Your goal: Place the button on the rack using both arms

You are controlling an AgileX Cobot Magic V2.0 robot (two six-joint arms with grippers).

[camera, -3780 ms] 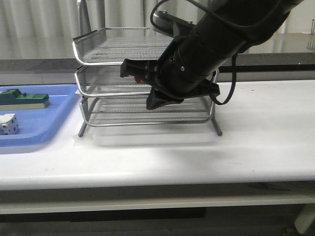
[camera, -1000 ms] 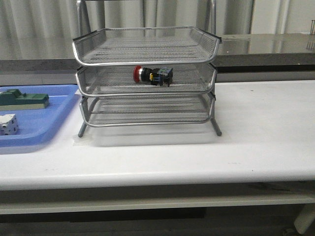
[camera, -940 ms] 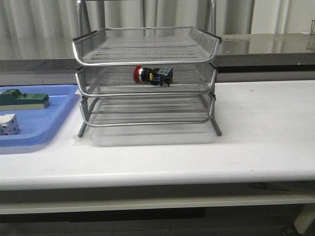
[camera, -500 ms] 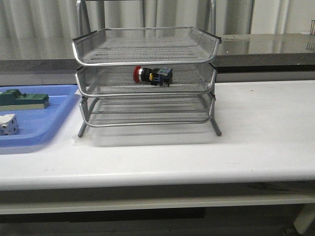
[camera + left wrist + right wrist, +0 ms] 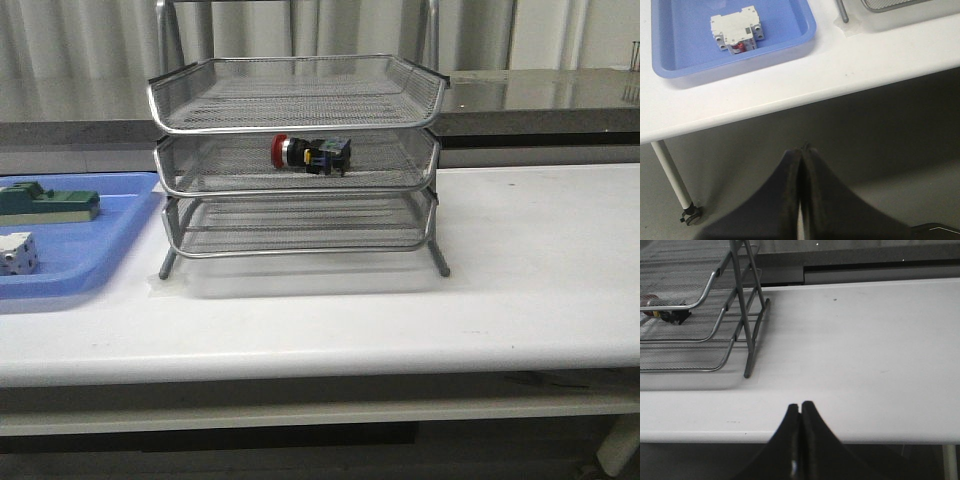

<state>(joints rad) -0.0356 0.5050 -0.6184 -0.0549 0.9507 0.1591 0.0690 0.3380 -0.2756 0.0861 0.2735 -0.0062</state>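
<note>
The button (image 5: pixel 311 153), red cap to the left, lies on its side in the middle tier of the silver wire rack (image 5: pixel 295 92). The right wrist view catches it too, as the button (image 5: pixel 664 313) inside the rack (image 5: pixel 738 300). Neither arm shows in the front view. My left gripper (image 5: pixel 800 148) is shut with nothing in it, out past the table's near edge over the floor. My right gripper (image 5: pixel 801 404) is shut and empty, at the table's near edge, well apart from the rack.
A blue tray (image 5: pixel 100 255) left of the rack holds a green flat block (image 5: pixel 48 203) and a white block (image 5: pixel 18 251); the left wrist view shows the tray (image 5: pixel 805 35) and white block (image 5: pixel 737 33). A table leg (image 5: pixel 671 180) stands below.
Nearly four seconds ago my right arm reached in at the rack's middle tier; it has withdrawn from the front view. The button has stayed put in the middle tier over the last second.
</note>
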